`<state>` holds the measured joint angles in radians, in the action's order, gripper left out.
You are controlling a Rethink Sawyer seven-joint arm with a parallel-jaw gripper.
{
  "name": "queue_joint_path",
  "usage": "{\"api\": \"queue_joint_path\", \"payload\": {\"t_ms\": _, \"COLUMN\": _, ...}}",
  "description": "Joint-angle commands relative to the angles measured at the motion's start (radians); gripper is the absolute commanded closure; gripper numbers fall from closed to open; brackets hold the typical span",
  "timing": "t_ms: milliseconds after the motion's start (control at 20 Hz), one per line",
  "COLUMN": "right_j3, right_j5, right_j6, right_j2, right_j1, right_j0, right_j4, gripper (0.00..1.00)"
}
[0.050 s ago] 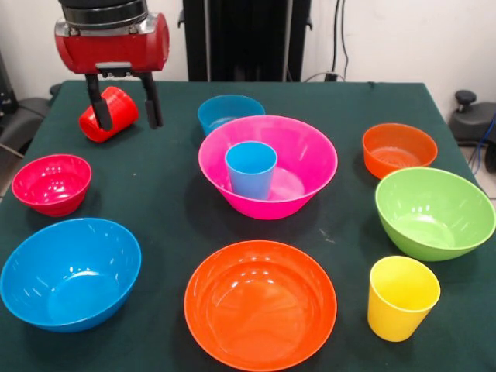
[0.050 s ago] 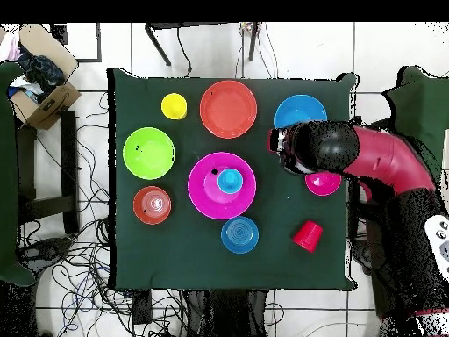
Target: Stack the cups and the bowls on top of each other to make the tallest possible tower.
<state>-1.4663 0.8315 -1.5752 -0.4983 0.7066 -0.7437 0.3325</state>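
1 glossy tapered light blue cup (image 1: 251,169) upright inside round pink bowl (image 1: 302,167)

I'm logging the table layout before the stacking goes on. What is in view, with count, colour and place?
Places as in the front view.
Large bowls: four; pink at centre, blue near left, orange near centre, green right.
Small bowls: three; red left, blue behind the pink one, orange far right.
Cups: three; light blue upright inside the pink bowl, yellow upright near right, red on its side far left.
Table: one, dark green cloth.
Cardboard box: one, brown, on the floor, overhead view.
Gripper: one, red and black, jaws open, hanging in front of the red cup.
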Motion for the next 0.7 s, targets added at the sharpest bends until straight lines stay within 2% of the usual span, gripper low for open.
{"api": "queue_joint_path", "payload": {"t_ms": 50, "right_j3": 0.184, "right_j5": 0.200, "right_j6": 0.534, "right_j2": -0.171, "right_j1": -0.106, "right_j0": 0.041, "right_j4": 0.133, "gripper": 0.00}}
{"api": "queue_joint_path", "payload": {"t_ms": 350, "right_j3": 0.258, "right_j5": 0.236, "right_j6": 0.659, "right_j2": -0.230, "right_j1": -0.180, "right_j0": 0.035, "right_j4": 0.161, "gripper": 0.00}}
{"api": "queue_joint_path", "payload": {"t_ms": 700, "right_j3": 0.362, "right_j5": 0.338, "right_j6": 0.799, "right_j2": -0.234, "right_j1": -0.241, "right_j0": 0.016, "right_j4": 0.188, "gripper": 0.00}}
